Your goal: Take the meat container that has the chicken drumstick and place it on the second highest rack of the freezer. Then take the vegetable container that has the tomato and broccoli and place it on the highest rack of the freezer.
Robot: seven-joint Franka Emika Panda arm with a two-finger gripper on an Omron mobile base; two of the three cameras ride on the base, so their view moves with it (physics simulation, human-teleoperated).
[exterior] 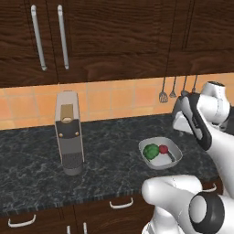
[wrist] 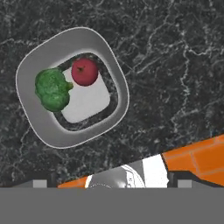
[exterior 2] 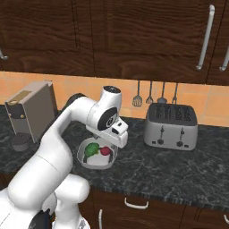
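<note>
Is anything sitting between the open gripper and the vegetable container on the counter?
Nothing visible. The gripper hangs open above the vegetable container, with only bare counter around it; the broccoli and tomato lie inside.

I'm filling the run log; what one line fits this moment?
pincer: open, above counter | vegetable container: on counter, unheld | inside: tomato, broccoli

Kitchen, dark marble counter (exterior 2: 179, 174), wooden cabinets (exterior: 114, 36), toaster (exterior 2: 171, 126), hanging utensils (exterior 2: 150, 94)
</note>
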